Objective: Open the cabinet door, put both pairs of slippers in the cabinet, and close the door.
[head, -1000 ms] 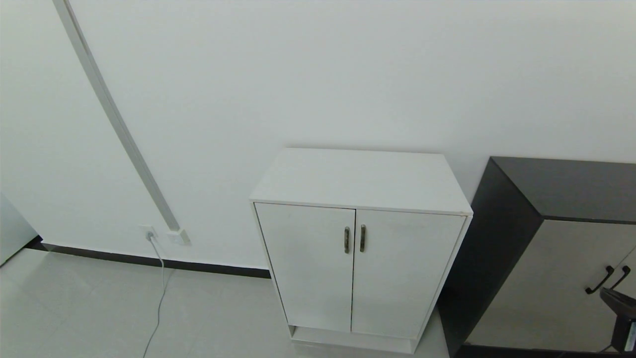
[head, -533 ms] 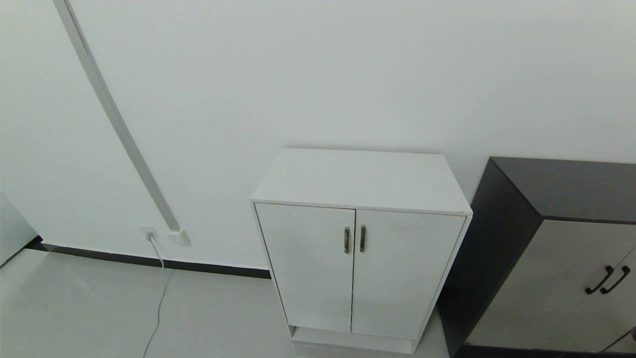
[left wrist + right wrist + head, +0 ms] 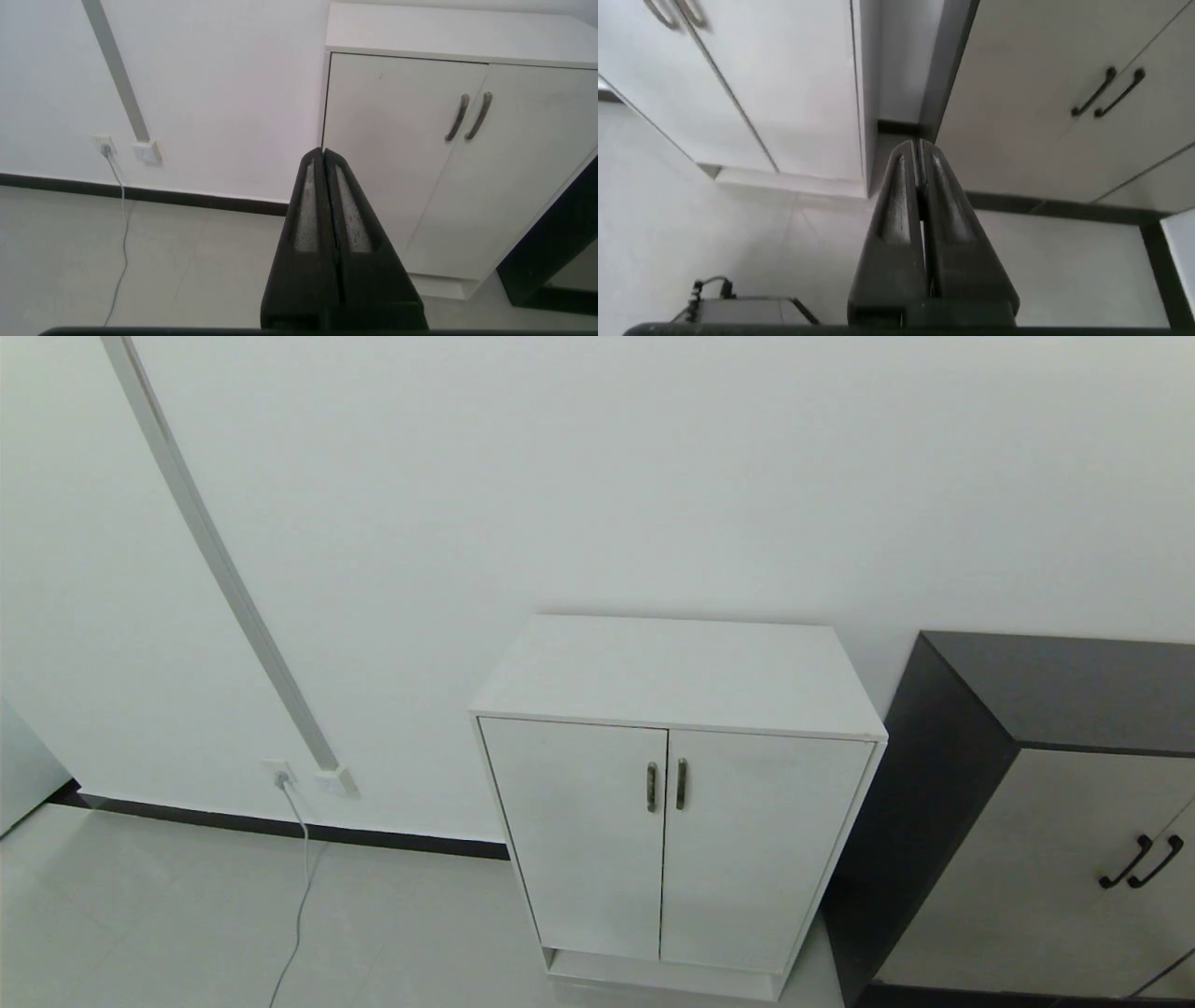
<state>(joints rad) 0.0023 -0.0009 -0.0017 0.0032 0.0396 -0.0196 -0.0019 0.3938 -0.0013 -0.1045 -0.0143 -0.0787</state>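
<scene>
Head view: shut white cabinet (image 3: 579,840) on grey floor (image 3: 187,933) against wall (image 3: 560,476); left claw (image 3: 323,155), right claw (image 3: 920,147) together.

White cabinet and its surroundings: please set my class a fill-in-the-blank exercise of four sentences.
1. Both doors of the white cabinet are ____.
2. The doors carry ____ handles.
3. The neighbouring cabinet on the robot's right has a ____ top.
4. The left gripper and the right gripper are shut and hold ____.
Missing words: closed, two, black, nothing.
</scene>
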